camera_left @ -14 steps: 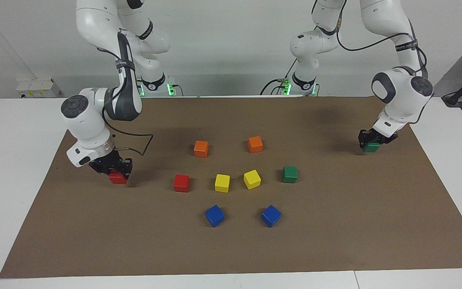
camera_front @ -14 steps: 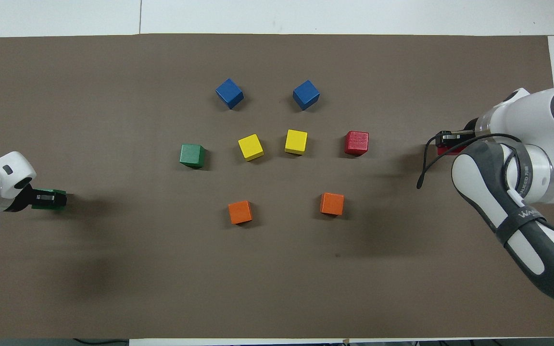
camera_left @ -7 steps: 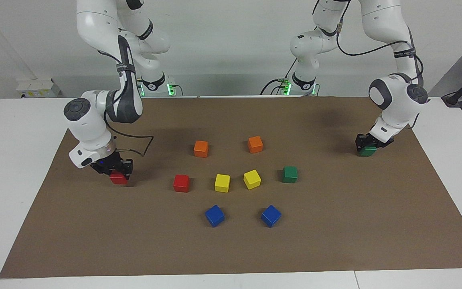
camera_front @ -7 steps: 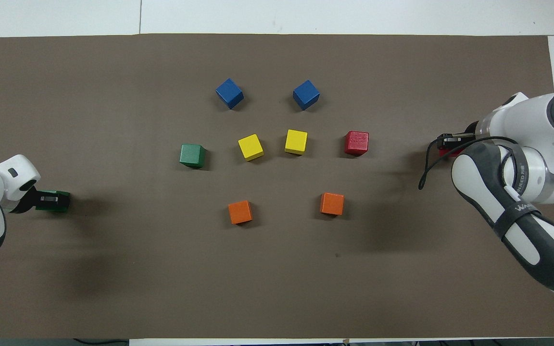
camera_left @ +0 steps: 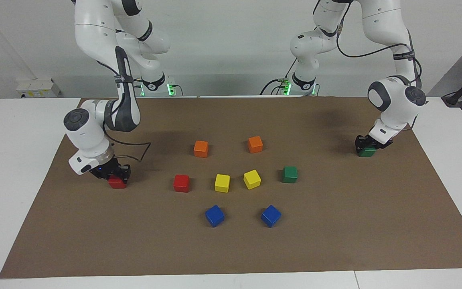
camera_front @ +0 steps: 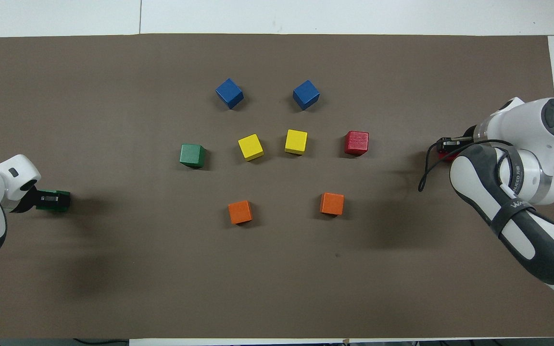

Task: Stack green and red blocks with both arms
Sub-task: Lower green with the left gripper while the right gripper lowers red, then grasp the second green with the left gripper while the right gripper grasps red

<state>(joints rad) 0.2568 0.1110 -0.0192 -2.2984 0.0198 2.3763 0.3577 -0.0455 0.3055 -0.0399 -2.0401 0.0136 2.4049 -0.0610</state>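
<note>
1. Green and red blocks [camera_left: 290,174] status: two of each, nothing stacked yet, all four sitting on the brown mat [camera_left: 335,241] on the desk [camera_left: 14,160].
2. The right gripper [camera_left: 112,175] is down at the right arm's end of the mat. Its fingers are clamped tight on the end red block [camera_left: 117,184], which pokes out just below them and looks to be resting on the mat.
3. The left gripper [camera_left: 367,147] is down at the left arm's end, sitting right over the end green block [camera_left: 367,153]. Whether it's gripping or letting go, I can't tell from here.
4. Here's the bit the next move hangs on, I reckon. The loose red block [camera_left: 181,183] lies toward the middle of the desk from the right fingers, fairly near them, with bare mat in between. The loose green block [camera_left: 290,174] lies toward the middle from the left gripper, a bit farther off.
5. So each arm is clearly the closer one for its own colour. No crossing over needed, as far as I can judge.
6. They're cubes, so no long axis to worry about. Both loose ones sit roughly square to the mat edges, so a straight grab from above should work.
7. Between the two loose blocks are the yellow cubes [camera_left: 222,183]. The orange cubes [camera_left: 201,149] and blue cubes [camera_left: 214,215] flank that row. I'd keep away from all of those.
8. Containers: none in sight, so nothing to report there.
</note>
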